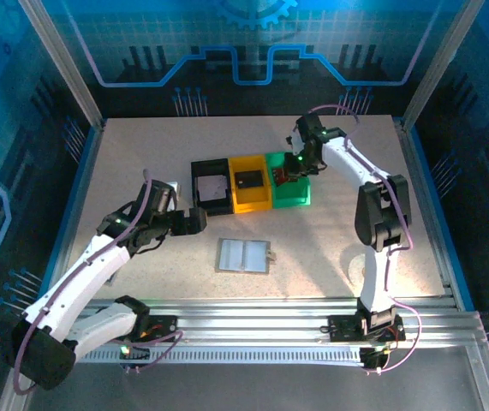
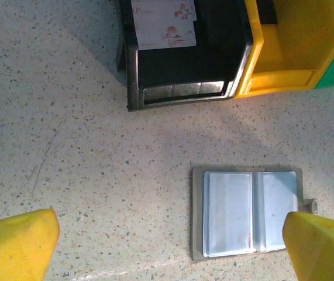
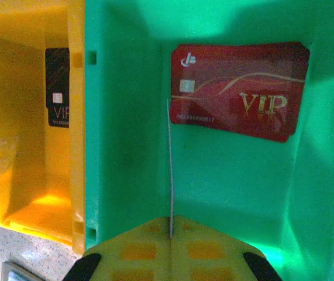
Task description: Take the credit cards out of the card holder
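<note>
Card holder: a flat grey book-fold card holder (image 1: 244, 255) (image 2: 248, 213) lies open on the speckled bench (image 1: 141, 154), at lower middle of the overhead view. It is well apart from the bins, its pale silvery inside facing up.
Hard to make out: I cannot tell whether its sleeves hold anything. In the left wrist view a yellow finger (image 2: 322, 246) partly hides its lower right corner, just below its small tab (image 2: 310, 205).
Black bin: a black plastic bin (image 1: 195, 184) (image 2: 184, 96) is leftmost of three bins touching in a row. A pale grey-white card (image 2: 164, 23) with reddish print lies in it, cut off by the frame's top edge.
Yellow bin: the yellow plastic bin (image 1: 251, 206) (image 3: 14, 88) is the middle one. It holds a dark card (image 3: 58, 88) lettered VIP, its right edge hidden by the wall.
Green bin: the green plastic bin (image 1: 297, 197) (image 3: 225, 187) holds red cards (image 3: 240, 91), at least two by their offset edges.
Left pincer: the left pincer (image 1: 197, 220) (image 2: 169, 249) is spread wide over bare bench, gripping nothing.
Right pincer: the right pincer (image 1: 287, 175) (image 3: 170, 231) is closed over the green bin. A thin pale line (image 3: 169, 164) rises from its tips, and I cannot tell whether that is a card's edge.
</note>
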### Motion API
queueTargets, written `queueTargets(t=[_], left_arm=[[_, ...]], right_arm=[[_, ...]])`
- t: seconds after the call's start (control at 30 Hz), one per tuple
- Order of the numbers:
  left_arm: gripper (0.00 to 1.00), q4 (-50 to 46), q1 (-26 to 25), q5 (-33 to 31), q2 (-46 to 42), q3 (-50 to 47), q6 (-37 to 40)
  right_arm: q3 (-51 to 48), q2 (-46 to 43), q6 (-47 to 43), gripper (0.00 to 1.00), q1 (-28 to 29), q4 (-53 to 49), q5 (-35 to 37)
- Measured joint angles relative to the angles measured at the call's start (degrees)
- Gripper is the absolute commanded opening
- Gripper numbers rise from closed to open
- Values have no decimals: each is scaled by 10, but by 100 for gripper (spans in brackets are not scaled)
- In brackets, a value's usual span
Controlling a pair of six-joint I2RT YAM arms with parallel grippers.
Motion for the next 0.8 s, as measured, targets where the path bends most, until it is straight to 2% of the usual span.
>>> queueTargets(t=[0.8], left_arm=[[99, -1, 1, -6, 3, 0, 2]], right_arm=[[72, 78, -2, 0, -3, -14, -20]])
